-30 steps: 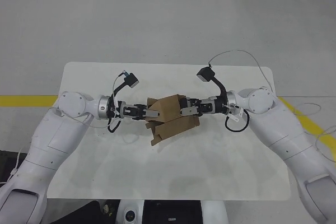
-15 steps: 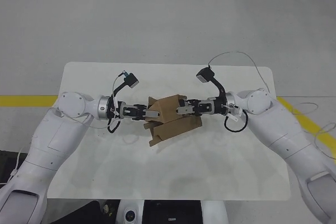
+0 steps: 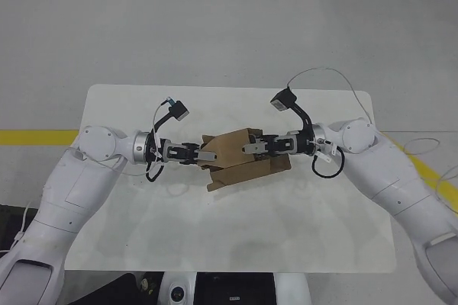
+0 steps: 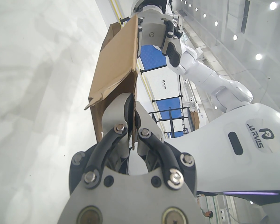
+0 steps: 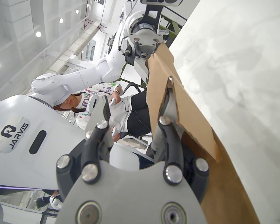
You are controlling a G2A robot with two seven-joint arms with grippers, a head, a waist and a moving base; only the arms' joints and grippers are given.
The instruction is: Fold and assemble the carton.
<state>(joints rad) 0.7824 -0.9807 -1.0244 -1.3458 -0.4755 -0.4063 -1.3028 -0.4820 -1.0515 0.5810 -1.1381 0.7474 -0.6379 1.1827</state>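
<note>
The white table (image 3: 122,221) carries one thing, a brown cardboard carton (image 3: 230,145). It sits near the middle of the table, a little toward the far edge, with an arm at each end. The carton is only half formed. One broad panel stands up between the two arms, and a second panel slopes away from it toward the robot. A loose flap sticks out at the end nearer the left arm. The upper panel is held off the table, but from above it is hard to say whether the lower panel rests on the surface.

The left gripper (image 4: 131,115) reaches in level from the left. Its fingers are clamped tight on the thin edge of a carton wall, with the cardboard pinched between the two pads.

The right gripper (image 3: 252,148) meets the carton at the opposite end. Its jaws are about half open and closing, and grasp nothing yet. One finger (image 5: 168,103) lies against a flap and shows through a notch in the cardboard edge. The other finger (image 5: 103,110) stands free in the air, well apart from the carton.
</note>
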